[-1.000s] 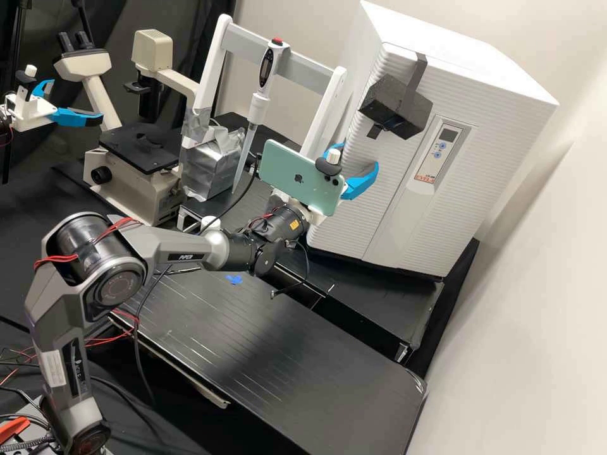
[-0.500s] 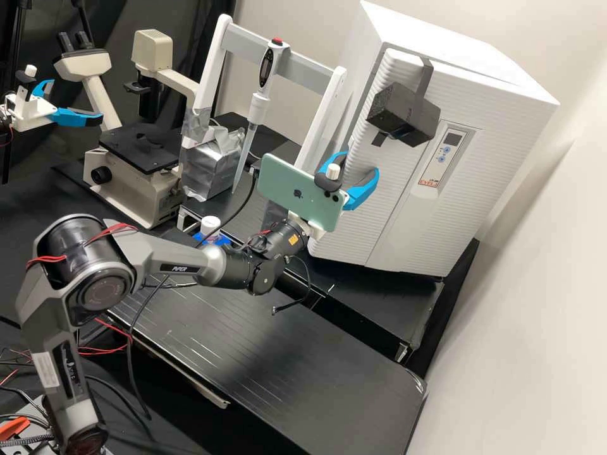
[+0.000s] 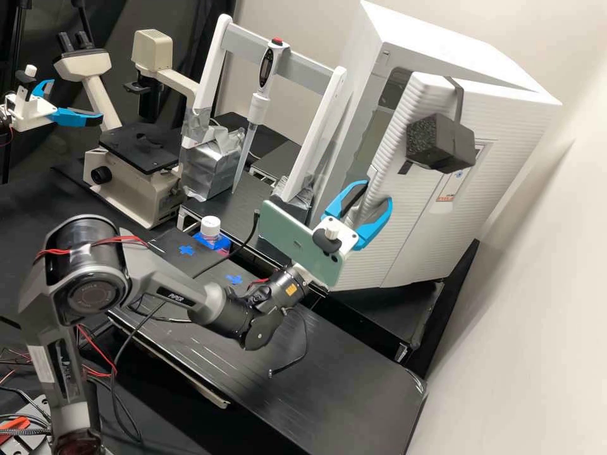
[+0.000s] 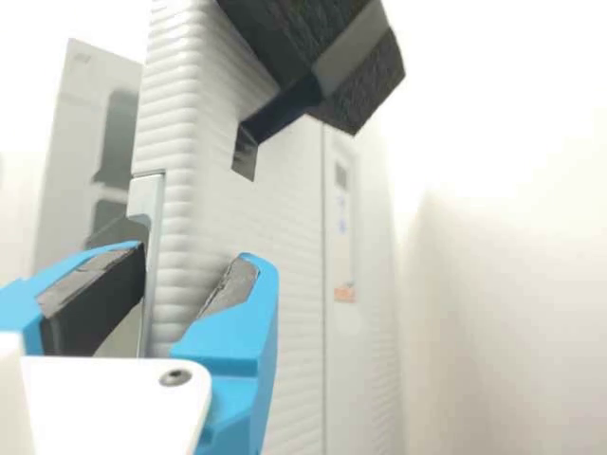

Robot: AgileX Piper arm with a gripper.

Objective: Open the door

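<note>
In the high view my gripper (image 3: 378, 191) is shut on the free edge of the white cabinet's door (image 3: 404, 221), one blue finger at its inner side and the other on its ribbed front. The door stands partly open, with a dark gap along its left side. From the wrist, the gripper (image 4: 191, 268) has the ribbed edge of the door (image 4: 180, 227) between its two padded fingers, below a metal latch plate (image 4: 146, 197). Part of the cabinet's inside shows behind the door.
A black foam block (image 3: 439, 144) is strapped to the door above the gripper. Left of the cabinet stand a white rack (image 3: 310, 148) with a pipette (image 3: 258, 107), a white-capped bottle (image 3: 210, 227) and a microscope (image 3: 136, 170). A wall (image 3: 537, 284) rises at the right.
The door has swung from nearly closed to partly open, its free edge coming out toward the arm. My gripper has moved with it, down in the high view, and its wrist has turned.
</note>
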